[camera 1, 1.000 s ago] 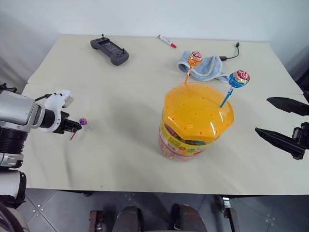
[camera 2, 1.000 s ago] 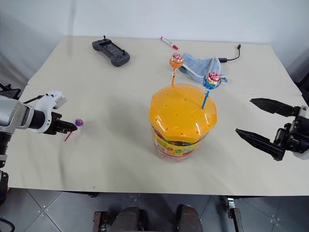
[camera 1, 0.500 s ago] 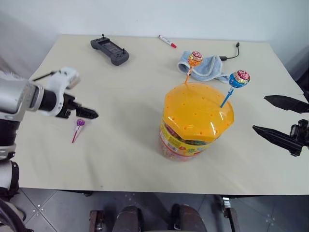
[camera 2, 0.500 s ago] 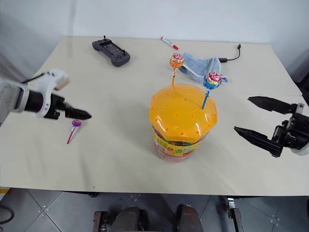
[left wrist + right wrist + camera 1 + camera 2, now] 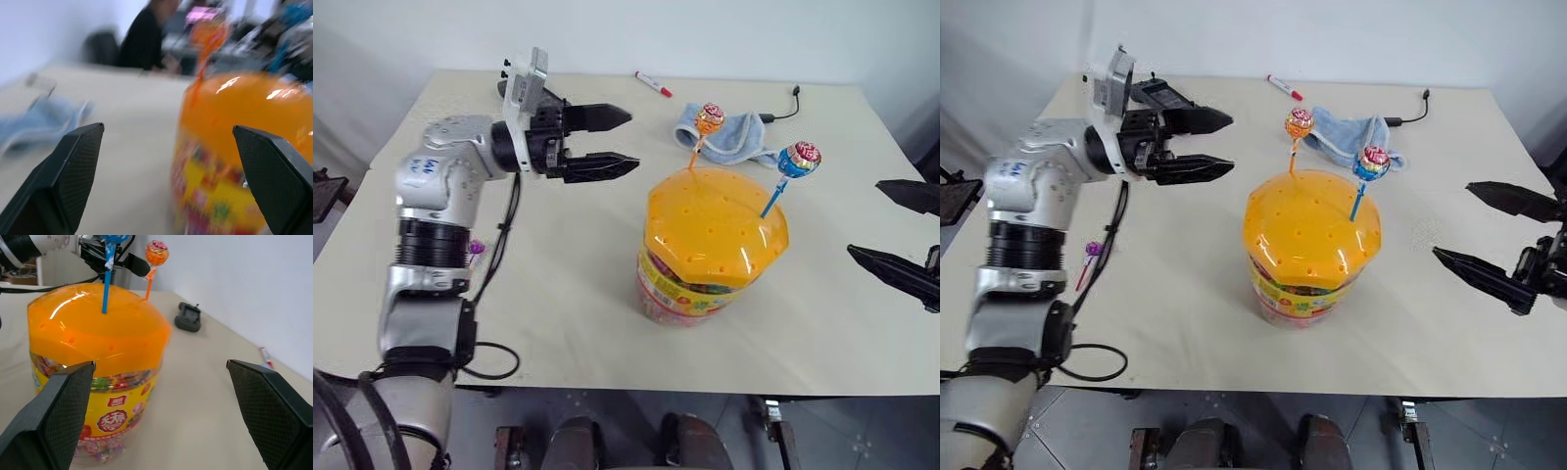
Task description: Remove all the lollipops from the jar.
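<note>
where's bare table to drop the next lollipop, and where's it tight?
Free: the near strip in front of the jar; the stretch between jar and right gripper; the left side around the purple lollipop. Crowded: the far edge, with controller, red marker, blue cloth and cable.

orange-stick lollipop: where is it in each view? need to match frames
Left eye: the orange lollipop stands at the far edge of the jar lid, in front of the blue cloth.
Right eye: same spot, left of the blue lollipop.
Left wrist: blurred orange head above the lid.
Right wrist: beyond the lid, past the blue stick.
Shared landmark: the orange lid.
</note>
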Available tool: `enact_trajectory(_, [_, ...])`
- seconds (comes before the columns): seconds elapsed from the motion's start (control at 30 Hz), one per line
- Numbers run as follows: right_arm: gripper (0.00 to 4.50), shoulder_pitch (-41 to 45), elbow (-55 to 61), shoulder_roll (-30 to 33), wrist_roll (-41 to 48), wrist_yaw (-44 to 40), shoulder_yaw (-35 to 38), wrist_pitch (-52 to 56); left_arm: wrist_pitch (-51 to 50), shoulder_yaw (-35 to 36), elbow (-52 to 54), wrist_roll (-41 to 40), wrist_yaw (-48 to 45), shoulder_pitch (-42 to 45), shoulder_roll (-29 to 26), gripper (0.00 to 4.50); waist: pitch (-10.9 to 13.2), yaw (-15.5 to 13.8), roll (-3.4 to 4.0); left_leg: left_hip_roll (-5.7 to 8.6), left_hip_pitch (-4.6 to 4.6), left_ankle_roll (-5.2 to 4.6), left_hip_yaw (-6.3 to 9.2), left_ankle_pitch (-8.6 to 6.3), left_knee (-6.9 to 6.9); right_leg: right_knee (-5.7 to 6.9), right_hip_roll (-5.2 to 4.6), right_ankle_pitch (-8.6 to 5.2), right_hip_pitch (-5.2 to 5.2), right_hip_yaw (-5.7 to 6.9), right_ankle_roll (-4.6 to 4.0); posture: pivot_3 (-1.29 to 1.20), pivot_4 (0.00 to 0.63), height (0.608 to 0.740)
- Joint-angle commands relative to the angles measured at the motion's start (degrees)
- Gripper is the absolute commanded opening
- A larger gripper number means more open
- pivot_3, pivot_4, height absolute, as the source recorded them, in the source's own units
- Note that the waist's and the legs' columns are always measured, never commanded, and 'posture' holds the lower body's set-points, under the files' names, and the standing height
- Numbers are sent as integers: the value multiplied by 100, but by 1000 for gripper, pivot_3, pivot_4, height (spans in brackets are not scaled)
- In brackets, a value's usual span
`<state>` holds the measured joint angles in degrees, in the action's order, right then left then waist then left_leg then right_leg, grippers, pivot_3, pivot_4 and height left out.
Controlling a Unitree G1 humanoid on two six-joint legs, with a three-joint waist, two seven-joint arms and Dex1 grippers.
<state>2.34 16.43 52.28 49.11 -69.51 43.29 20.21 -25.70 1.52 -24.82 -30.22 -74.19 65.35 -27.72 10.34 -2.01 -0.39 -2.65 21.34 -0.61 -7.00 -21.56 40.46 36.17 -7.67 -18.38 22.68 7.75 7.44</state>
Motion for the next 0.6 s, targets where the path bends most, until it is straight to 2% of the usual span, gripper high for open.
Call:
enact_trajectory(0.03, [4500,-183,368,-56,199,140,408,2,606,74,-607,-5,-458,447,318,4471,0,4,0,0,0,-1,0,-1,3,0,0,0,0,0,0,0,150,740])
enact_trajectory(0.33, [4500,-659,942,-307,602,578,833,71,1310,-38,-2309,461,-826,1365,1147,4471,0,-4,0,1,5,-5,3,-3,10,-2,0,1,-1,1,1,0,150,740])
enact_trajectory(0.43, [4500,-713,1075,-359,716,755,921,96,1780,107,-2664,504,-871,1504,1391,3855,0,-9,0,1,5,-6,3,-3,10,-3,0,1,-1,1,1,0,150,740])
enact_trajectory(0.6, [4500,-847,1167,-390,790,905,1040,69,1819,80,-2967,655,-949,1687,1490,2364,0,21,-1,1,5,-6,5,-3,6,-4,1,1,-1,2,1,0,150,740])
